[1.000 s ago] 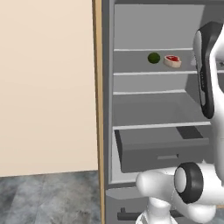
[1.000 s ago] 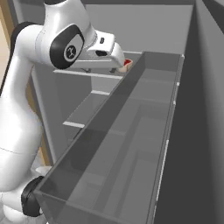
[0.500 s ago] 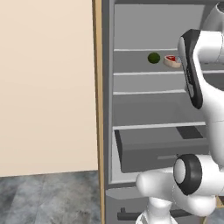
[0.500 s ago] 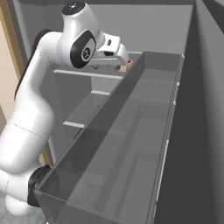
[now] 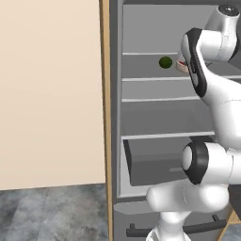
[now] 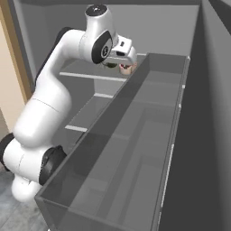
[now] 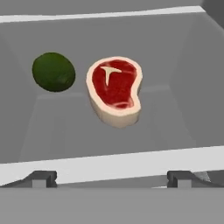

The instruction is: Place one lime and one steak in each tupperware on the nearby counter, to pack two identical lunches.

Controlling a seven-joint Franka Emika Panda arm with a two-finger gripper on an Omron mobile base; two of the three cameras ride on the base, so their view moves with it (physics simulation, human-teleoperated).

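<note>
One lime [image 7: 53, 71] and one steak [image 7: 116, 90] are left on the fridge shelf [image 7: 109, 131], faced by the wide-open, empty end effector [image 7: 109, 176].

- Left base view looks from behind the arm into the open fridge [image 5: 160, 113], fairly far.
- Right base view looks along the fridge door's bin [image 6: 135, 149].
- Hand view looks close at the shelf [image 7: 109, 127]; all three share the steak [image 7: 115, 89].

**No readable text**

I can't read any text, labels, brands, numbers or signs in any view. Fridge shelves [image 5: 160, 79], the lime [image 7: 53, 72] and the steak [image 7: 115, 91] all show plain, unmarked surfaces.
</note>
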